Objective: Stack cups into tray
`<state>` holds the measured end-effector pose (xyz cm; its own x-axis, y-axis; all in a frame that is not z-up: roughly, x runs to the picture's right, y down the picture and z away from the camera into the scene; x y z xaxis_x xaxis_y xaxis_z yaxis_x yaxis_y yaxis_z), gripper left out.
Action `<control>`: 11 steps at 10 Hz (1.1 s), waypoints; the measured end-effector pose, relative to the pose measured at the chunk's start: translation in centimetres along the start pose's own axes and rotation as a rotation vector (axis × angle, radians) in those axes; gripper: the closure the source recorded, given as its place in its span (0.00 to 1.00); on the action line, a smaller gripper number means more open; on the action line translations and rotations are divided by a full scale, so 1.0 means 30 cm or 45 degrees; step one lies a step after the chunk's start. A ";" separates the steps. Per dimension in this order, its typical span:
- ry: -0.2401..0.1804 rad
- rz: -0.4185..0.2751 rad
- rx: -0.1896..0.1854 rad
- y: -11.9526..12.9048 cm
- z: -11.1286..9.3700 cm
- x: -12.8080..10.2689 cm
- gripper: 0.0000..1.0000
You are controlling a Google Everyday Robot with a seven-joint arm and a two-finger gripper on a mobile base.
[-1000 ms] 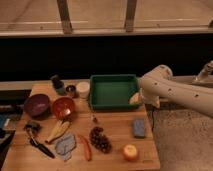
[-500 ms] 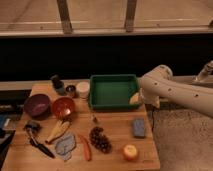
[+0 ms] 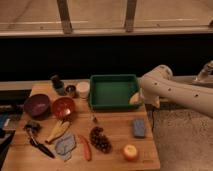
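A green tray [image 3: 111, 93] sits along the counter's [image 3: 112, 131] far edge. The cream cup [image 3: 82, 89] and dark cup [image 3: 70, 91] stand just left of it. The gripper [image 3: 135, 99] hangs at the tray's right rim; it is released.

Green tray [image 3: 112, 93]; cream-white cup [image 3: 83, 89], dark metallic cup [image 3: 71, 91]. Purple bowl [image 3: 37, 105], orange-red bowl [image 3: 63, 107]. Pale-yellow gripper [image 3: 135, 99] at tray's right rim.

Jaws at right rim of tray [image 3: 112, 93], cups [image 3: 82, 89] beside its left
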<state>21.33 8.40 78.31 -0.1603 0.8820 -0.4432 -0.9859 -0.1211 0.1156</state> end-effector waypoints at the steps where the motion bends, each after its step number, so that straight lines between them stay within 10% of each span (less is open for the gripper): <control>1: 0.000 0.000 0.000 0.000 0.000 0.000 0.20; 8: -0.009 -0.043 -0.026 0.025 -0.028 -0.010 0.20; 11: -0.014 -0.159 -0.024 0.154 -0.058 -0.080 0.20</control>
<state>17.06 4.94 78.37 -0.0354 0.8956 -0.4435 -0.9989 -0.0180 0.0435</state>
